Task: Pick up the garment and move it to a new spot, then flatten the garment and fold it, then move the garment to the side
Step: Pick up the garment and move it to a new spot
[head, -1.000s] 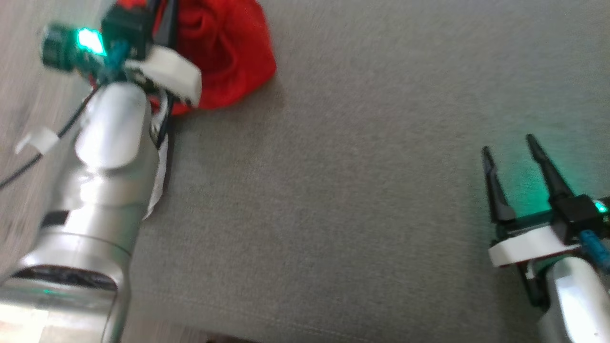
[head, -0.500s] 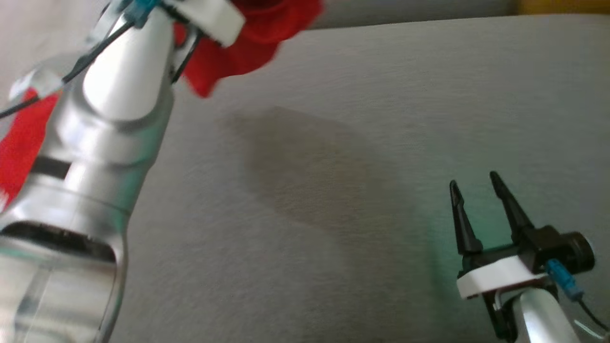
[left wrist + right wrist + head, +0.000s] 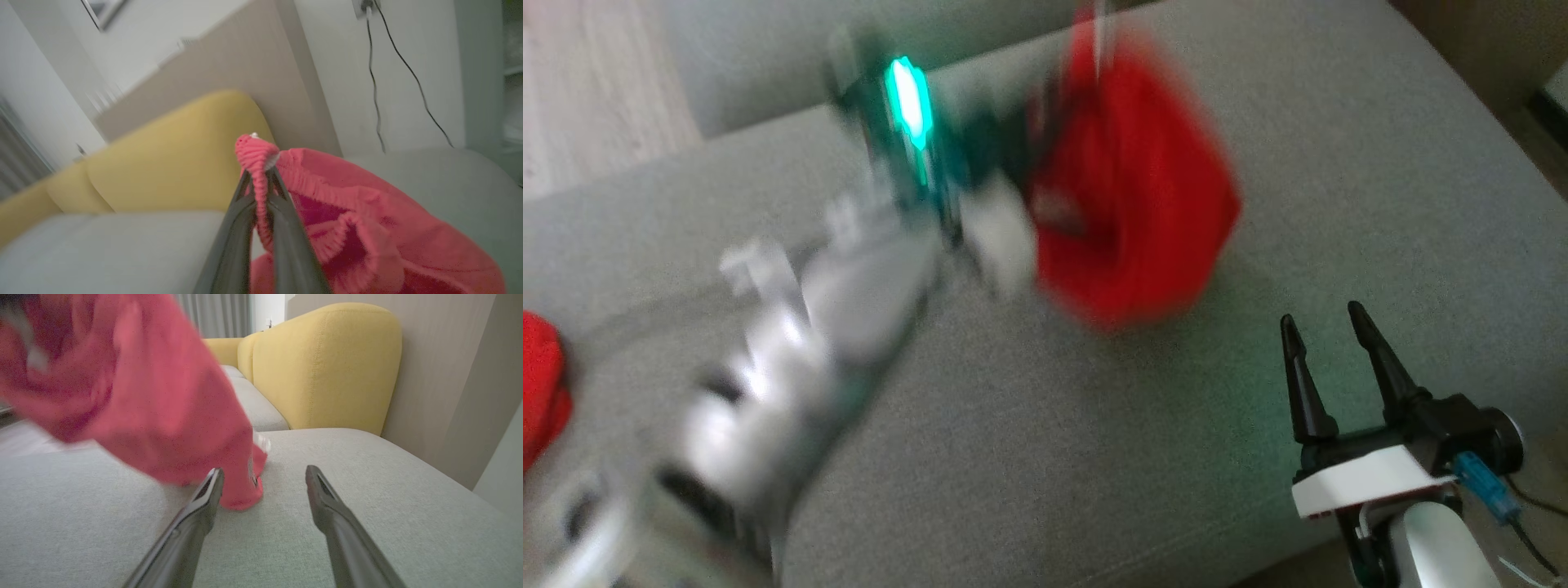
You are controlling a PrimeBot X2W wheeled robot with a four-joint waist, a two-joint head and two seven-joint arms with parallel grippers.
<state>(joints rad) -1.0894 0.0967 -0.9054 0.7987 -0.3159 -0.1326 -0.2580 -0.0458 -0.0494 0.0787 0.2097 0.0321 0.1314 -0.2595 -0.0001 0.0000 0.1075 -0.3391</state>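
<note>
The garment (image 3: 1131, 212) is red knit cloth, bunched and hanging above the grey cushion (image 3: 1094, 457), blurred by motion. My left gripper (image 3: 259, 175) is shut on a ribbed edge of the garment (image 3: 367, 228), and the rest of the cloth sags down to the right of the fingers. The blurred left arm (image 3: 792, 367) reaches up from the lower left. My right gripper (image 3: 1321, 318) stands open low at the right, nothing between its fingers. In the right wrist view the garment (image 3: 163, 408) hangs ahead and to the left, its lowest tip touching the cushion just beyond the right gripper (image 3: 264, 471).
A yellow sofa back (image 3: 327, 367) rises behind the cushion. The cushion's right edge (image 3: 1486, 106) drops toward the floor. A black cable (image 3: 380, 81) hangs down the wall. Some red cloth (image 3: 535, 392) shows at the far left edge. Wooden floor (image 3: 596, 82) lies at the upper left.
The head camera has shifted. My left arm has lifted the garment off the cushion and swung it toward the middle, nearer the right gripper. The right gripper stays open.
</note>
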